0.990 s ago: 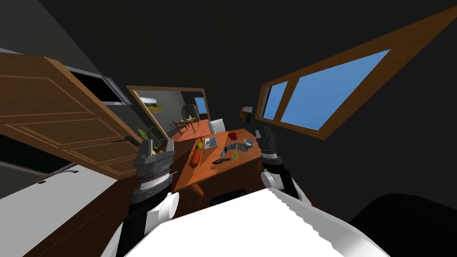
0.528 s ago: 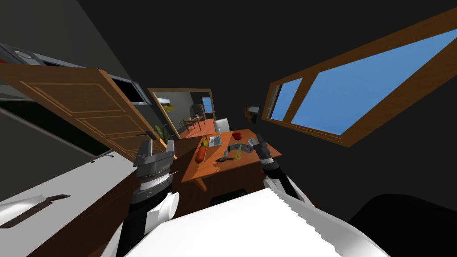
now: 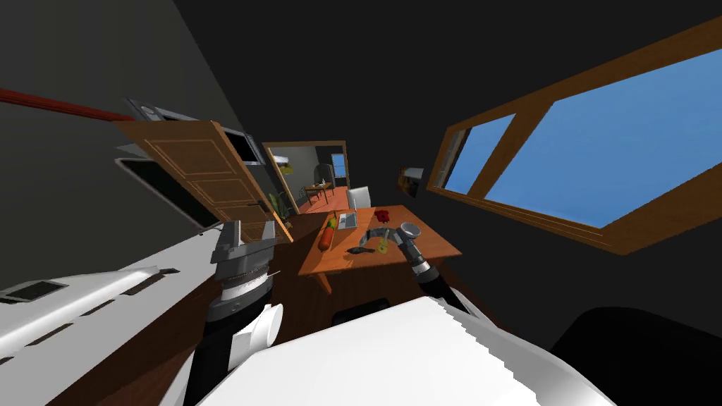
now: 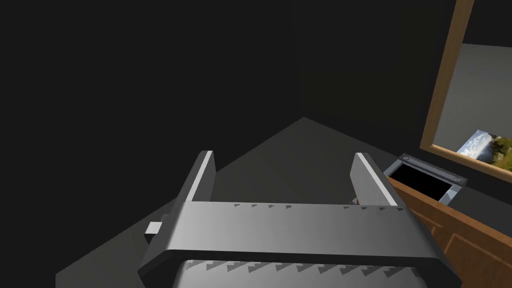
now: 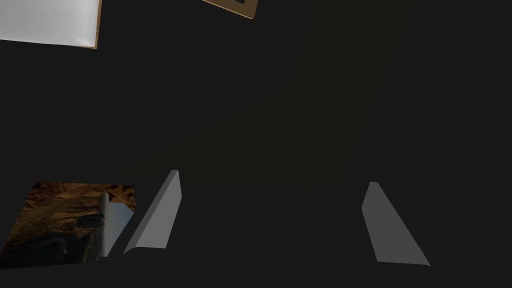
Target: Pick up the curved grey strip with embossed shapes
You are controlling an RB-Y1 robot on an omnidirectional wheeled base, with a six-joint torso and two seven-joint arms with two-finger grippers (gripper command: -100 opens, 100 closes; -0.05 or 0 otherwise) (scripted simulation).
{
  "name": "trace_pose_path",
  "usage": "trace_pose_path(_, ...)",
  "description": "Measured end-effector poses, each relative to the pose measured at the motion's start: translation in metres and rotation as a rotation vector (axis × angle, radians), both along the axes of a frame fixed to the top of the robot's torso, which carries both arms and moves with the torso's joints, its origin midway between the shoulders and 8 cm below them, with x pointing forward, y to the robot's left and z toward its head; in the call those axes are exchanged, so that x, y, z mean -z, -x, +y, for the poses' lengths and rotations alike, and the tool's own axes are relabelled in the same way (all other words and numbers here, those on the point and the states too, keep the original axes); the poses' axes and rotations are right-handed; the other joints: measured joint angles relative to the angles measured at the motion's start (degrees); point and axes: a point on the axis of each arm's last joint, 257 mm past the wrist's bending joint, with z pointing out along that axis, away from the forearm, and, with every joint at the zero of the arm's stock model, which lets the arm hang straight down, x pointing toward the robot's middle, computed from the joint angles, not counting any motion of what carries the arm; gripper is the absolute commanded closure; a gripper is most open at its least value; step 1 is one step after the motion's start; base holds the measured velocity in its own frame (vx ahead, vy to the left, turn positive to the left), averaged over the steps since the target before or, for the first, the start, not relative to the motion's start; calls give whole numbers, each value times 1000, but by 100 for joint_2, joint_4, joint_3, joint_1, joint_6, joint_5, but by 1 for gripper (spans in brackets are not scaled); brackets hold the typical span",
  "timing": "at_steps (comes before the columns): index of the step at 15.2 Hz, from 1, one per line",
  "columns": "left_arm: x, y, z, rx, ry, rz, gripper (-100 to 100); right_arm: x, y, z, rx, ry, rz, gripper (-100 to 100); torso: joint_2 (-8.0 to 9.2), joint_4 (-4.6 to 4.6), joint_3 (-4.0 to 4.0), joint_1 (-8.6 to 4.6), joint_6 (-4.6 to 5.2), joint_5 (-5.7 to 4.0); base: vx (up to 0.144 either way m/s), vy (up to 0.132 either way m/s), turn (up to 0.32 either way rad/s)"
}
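The curved grey strip [image 3: 374,235] lies on the orange table [image 3: 430,248] ahead of me, near its middle. My right arm reaches over the table's right part, and my right gripper [image 3: 405,237] hovers just right of the strip, by a grey bowl [image 3: 410,229]. In the right wrist view the right gripper [image 5: 272,180] is open and empty, facing a dark wall. My left gripper [image 3: 247,235] is raised at the left, away from the table. In the left wrist view the left gripper [image 4: 282,160] is open and empty.
On the table lie an orange-red carrot shape [image 3: 326,239], a laptop [image 3: 347,221], a red thing [image 3: 381,215], a dark remote [image 3: 361,249] and a yellow-green item [image 3: 383,247]. A white chair [image 3: 358,197] stands behind. An open brown door [image 3: 204,169] and a white counter [image 3: 84,303] are at the left.
I have turned and moved, so the door and the table slid right in my view. My right arm has stretched forward over the table, closer to the strip. The left arm held still.
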Motion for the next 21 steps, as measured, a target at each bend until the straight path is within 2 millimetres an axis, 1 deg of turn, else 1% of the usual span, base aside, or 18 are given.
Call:
trace_pose_path(1, 0, 0, 0, 0, 0, 0, 0, 18, 6, -1, -9, 21, 41, -100, 1, 0, 1, -2, -4, 0, -20, -27, 356)
trace_pose_path(3, 0, 0, 0, 0, 0, 0, 0, 53, 11, 2, -29, 62, 118, -100, 1, 0, 0, -6, -3, -2, -18, -30, 315)
trace_pose_path(4, 0, 0, 0, 0, 0, 0, 0, 71, 16, -1, -37, 87, 162, -100, 1, 0, 0, -8, 0, -2, -13, -22, 99)
trace_pose_path(5, 0, 0, 0, 0, 0, 0, 0, 82, 19, -3, -42, 102, 189, -100, -1, 0, 0, -6, 3, -2, -13, -11, 282)
trace_pose_path(7, 0, 0, 0, 0, 0, 0, 0, 114, 33, 0, -61, 144, 266, -100, -1, 0, -1, -1, -1, -1, -12, -13, 253)
trace_pose_path(8, 0, 0, 0, 0, 0, 0, 0, 124, 37, -3, -65, 160, 289, -100, -3, 0, -1, -1, 2, 0, -13, -11, 358)
trace_pose_path(11, 0, 0, 0, 0, 0, 0, 0, 168, 65, -12, -98, 223, 401, -100, -2, 0, -1, -6, -3, 0, -15, -24, 378)
trace_pose_path(14, 0, 0, 0, 0, 0, 0, 0, 212, 92, -23, -126, 290, 510, -100, -5, -1, -3, -7, -2, -2, -10, -21, 278)
trace_pose_path(15, 0, 0, 0, 0, 0, 0, 0, 224, 105, -26, -136, 313, 549, -100, -5, -1, -3, -6, -1, 0, -7, -20, 154)
trace_pose_path(16, 0, 0, 0, 0, 0, 0, 0, 232, 112, -29, -140, 330, 575, -100, -6, -1, -3, -5, 3, -1, -6, -10, 353)
trace_pose_path(18, 0, 0, 0, 0, 0, 0, 0, 256, 137, -36, -165, 373, 642, -100, -7, -1, -4, -5, -1, 0, -7, -19, 259)
trace_pose_path(19, 0, 0, 0, 0, 0, 0, 0, 264, 147, -41, -169, 389, 669, -100, -7, -1, -4, -6, 4, -1, -7, -15, 365)
trace_pose_path(21, 0, 0, 0, 0, 0, 0, 0, 287, 176, -53, -194, 434, 739, -100, -9, -1, -5, -8, -2, -1, -6, -22, 277)
